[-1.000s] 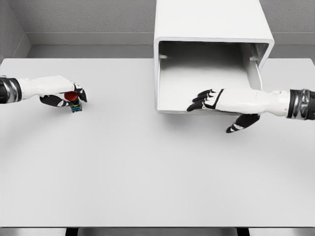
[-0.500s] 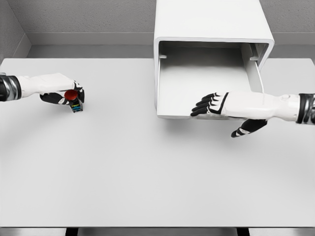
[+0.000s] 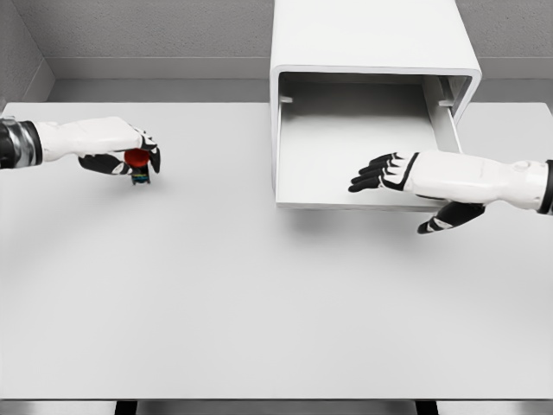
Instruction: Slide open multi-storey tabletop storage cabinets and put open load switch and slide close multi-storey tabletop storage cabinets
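The white surface (image 3: 259,303) was bare in the foreground. Further back, the right hand (image 3: 406,171) lay over the front edge of the pulled-out drawer (image 3: 359,147), fingers spread flat, gripping nothing. At the left, the left hand (image 3: 121,147) pinched the red-capped load switch (image 3: 138,164), apparently just above the surface. Behind stood the white storage cabinet (image 3: 367,35), its drawer open.

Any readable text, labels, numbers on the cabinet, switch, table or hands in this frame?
None readable.
White tabletop storage cabinet and its open drawer: blank.
Small red-topped load switch in the left hand: too small to tell.
White table, right hand: no markings.
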`<action>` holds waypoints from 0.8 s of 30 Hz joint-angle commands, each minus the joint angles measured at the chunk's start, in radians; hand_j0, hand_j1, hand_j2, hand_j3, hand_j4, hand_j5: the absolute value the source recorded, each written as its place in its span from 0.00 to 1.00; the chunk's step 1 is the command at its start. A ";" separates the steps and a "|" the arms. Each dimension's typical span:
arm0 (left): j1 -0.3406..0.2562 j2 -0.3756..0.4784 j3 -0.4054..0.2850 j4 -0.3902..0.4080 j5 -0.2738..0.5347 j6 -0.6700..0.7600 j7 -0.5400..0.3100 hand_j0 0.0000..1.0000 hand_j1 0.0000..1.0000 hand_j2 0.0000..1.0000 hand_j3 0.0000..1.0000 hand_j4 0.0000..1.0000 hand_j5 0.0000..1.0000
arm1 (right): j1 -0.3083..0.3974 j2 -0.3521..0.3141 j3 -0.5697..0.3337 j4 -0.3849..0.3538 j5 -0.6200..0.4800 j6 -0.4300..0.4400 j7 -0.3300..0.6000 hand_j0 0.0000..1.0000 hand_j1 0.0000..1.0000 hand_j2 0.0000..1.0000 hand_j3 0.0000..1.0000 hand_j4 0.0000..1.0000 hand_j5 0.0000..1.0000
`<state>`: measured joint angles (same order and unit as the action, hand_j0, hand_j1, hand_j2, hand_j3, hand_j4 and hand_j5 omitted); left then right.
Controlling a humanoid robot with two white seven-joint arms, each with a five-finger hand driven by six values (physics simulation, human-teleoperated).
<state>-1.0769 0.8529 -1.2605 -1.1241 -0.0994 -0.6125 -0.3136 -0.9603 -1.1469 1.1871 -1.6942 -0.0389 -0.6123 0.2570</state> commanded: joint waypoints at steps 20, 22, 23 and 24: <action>-0.017 0.071 0.006 -0.189 0.052 0.002 0.004 0.46 0.46 0.46 0.46 0.46 0.46 | -0.011 -0.037 0.000 -0.008 -0.007 0.001 -0.010 1.00 1.00 1.00 1.00 1.00 1.00; -0.021 0.071 0.006 -0.200 0.053 0.002 0.004 0.46 0.46 0.46 0.46 0.46 0.46 | -0.014 -0.040 -0.007 -0.008 -0.007 0.001 -0.005 1.00 1.00 1.00 1.00 1.00 1.00; -0.026 0.072 0.006 -0.213 0.055 0.002 0.005 0.46 0.46 0.46 0.46 0.46 0.46 | -0.014 -0.043 -0.014 -0.008 -0.007 0.001 -0.001 1.00 1.00 1.00 1.00 1.00 1.00; -0.028 0.078 0.007 -0.227 0.063 0.002 0.004 0.46 0.46 0.46 0.46 0.46 0.46 | -0.014 -0.047 -0.014 -0.008 -0.006 0.001 -0.001 1.00 1.00 1.00 1.00 1.00 1.00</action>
<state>-1.1075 0.9254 -1.2563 -1.3305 -0.0500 -0.6128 -0.3099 -0.9741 -1.1906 1.1797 -1.7021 -0.0385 -0.6122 0.2532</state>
